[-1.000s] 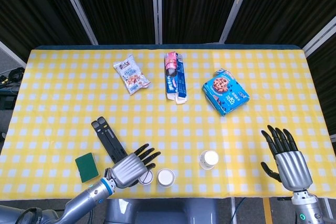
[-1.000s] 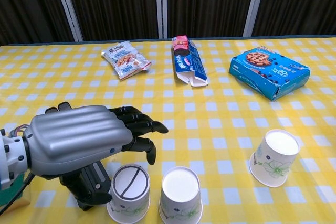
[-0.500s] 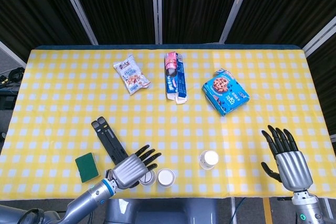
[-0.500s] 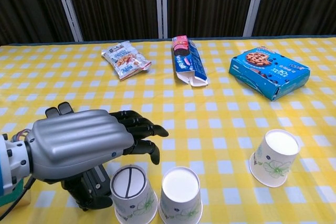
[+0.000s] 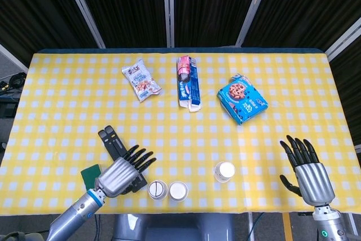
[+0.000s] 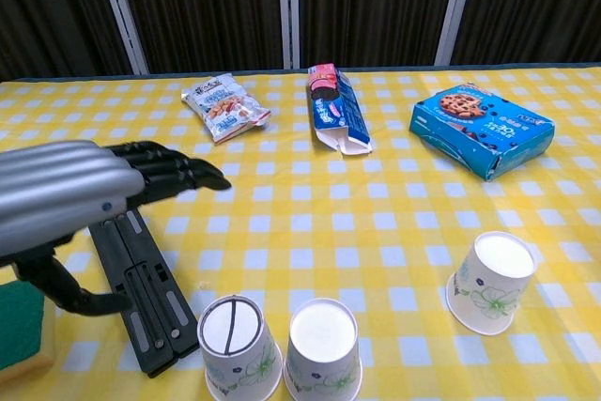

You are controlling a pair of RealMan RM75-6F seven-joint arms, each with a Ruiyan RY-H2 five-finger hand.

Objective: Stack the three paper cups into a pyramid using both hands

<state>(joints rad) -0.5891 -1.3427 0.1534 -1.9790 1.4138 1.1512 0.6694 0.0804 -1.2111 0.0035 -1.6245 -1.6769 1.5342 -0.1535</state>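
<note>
Three white paper cups stand upside down near the table's front edge. One cup and a second cup sit side by side, almost touching. The third cup stands apart to the right. My left hand hovers open to the left of the pair, fingers stretched out, holding nothing. My right hand is open with fingers spread at the table's right front, well clear of the third cup; the chest view does not show it.
A black folding stand lies under my left hand, with a green sponge beside it. At the back lie a snack bag, a pink-blue biscuit pack and a blue cookie box.
My left hand has pulled back to the left and up, away from the leftmost cup, which now stands free beside the second cup. The right hand has not moved.
</note>
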